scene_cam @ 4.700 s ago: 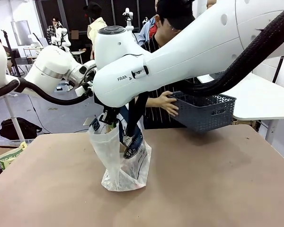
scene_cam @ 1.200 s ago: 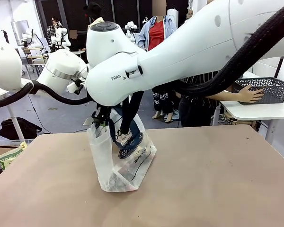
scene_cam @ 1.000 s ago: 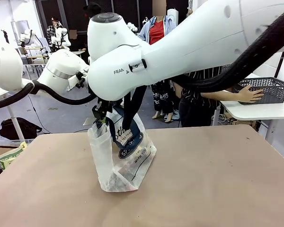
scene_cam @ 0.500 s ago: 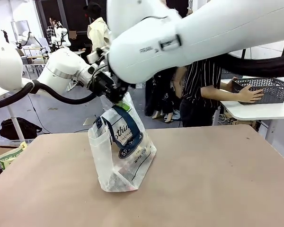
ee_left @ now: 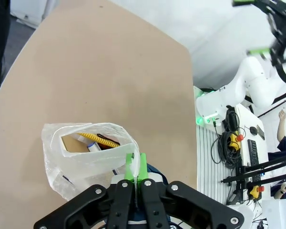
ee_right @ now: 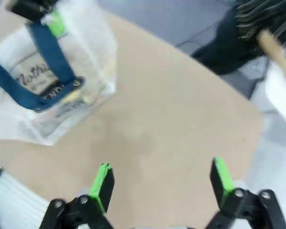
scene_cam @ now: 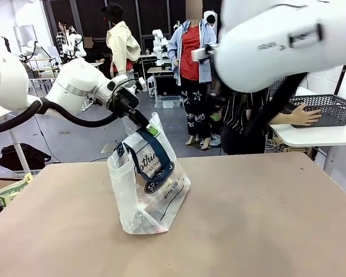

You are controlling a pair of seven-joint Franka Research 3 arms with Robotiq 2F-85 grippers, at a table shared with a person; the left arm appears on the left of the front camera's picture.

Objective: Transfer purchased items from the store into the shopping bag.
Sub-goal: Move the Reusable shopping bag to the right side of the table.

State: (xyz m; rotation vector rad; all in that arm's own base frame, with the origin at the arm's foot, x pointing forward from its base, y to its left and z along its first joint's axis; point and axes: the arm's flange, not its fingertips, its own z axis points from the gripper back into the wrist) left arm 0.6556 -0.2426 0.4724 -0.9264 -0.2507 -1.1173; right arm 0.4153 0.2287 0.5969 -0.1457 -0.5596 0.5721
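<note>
My left gripper (ee_left: pixel 135 168) is pinched tight on the top edge of the shopping bag (scene_cam: pixel 147 184), its green pads (ee_left: pixel 129 167) pressed together with the clear plastic between them. My right gripper (ee_right: pixel 162 183) hangs above the table (scene_cam: pixel 265 219) with its jaws spread wide and nothing in them, well clear of the bag. The bag stands upright on the table, mouth open, and inside it lie purchased items (ee_left: pixel 97 140), one yellow. Far beyond the bag, a person's hand (scene_cam: pixel 304 115) rests on a dark grey basket (scene_cam: pixel 326 108) on a white side table.
</note>
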